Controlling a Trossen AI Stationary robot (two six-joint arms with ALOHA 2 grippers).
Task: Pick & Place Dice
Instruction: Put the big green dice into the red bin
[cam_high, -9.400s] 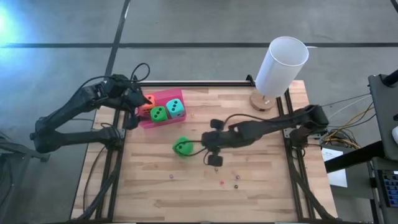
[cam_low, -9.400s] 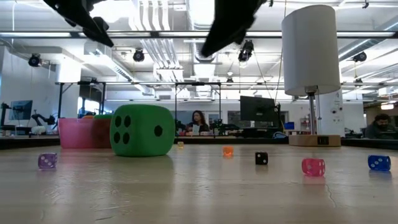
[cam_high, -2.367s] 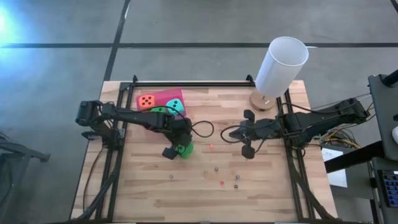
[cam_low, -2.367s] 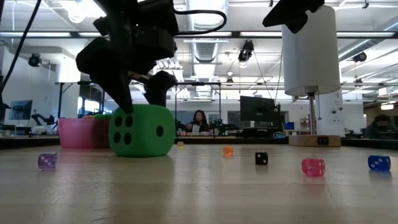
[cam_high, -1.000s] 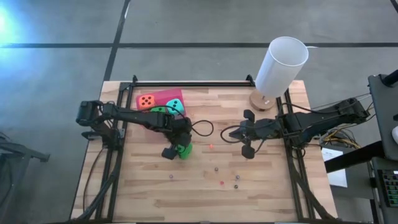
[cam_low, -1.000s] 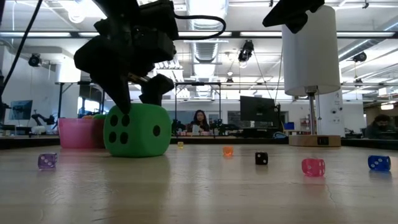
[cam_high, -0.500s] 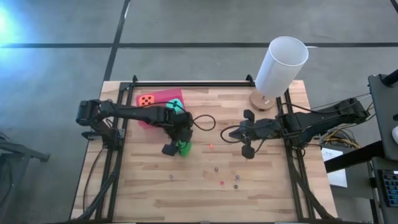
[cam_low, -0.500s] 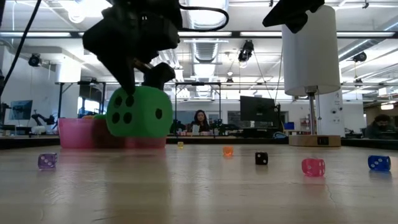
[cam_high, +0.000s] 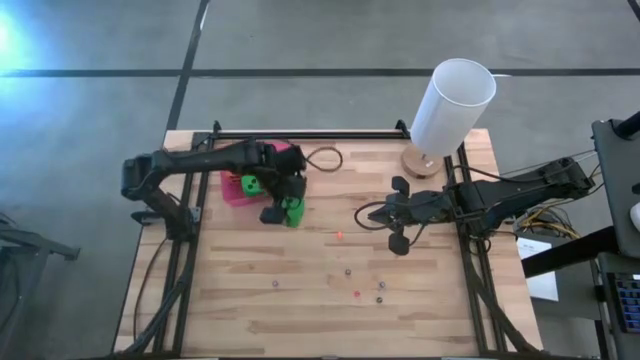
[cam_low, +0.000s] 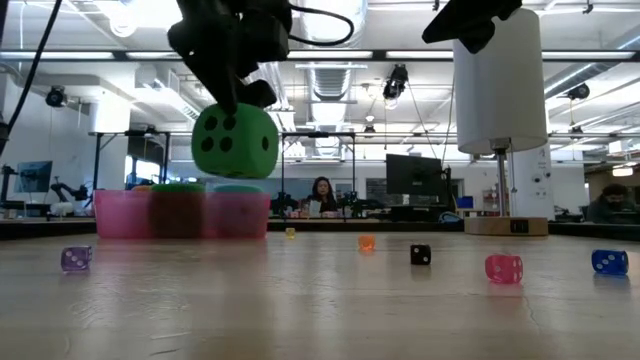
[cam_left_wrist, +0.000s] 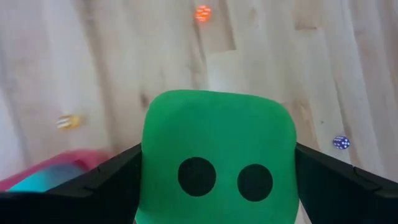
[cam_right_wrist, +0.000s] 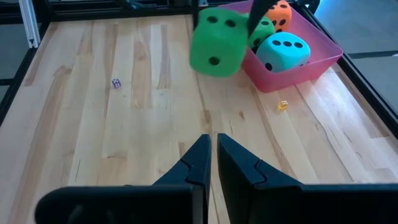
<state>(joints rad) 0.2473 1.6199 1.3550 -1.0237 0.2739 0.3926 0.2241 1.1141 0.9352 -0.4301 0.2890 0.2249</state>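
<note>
Low view shows the left tool (cam_low: 232, 85) clenched on a bright green die (cam_low: 235, 142), lifted clear of the counter (cam_low: 320, 300) and tilted, with its four-pip face turned toward the camera. Being a cube, it has no long axis. Just below and beside it sits the pink bin (cam_low: 180, 214). From the right wrist, the bin holds a teal die (cam_right_wrist: 284, 51), an orange die (cam_right_wrist: 281, 14) and a second green die (cam_right_wrist: 262, 28). The right tool (cam_right_wrist: 212, 152) hangs well apart over bare counter, fingers pressed together, holding nothing.
</note>
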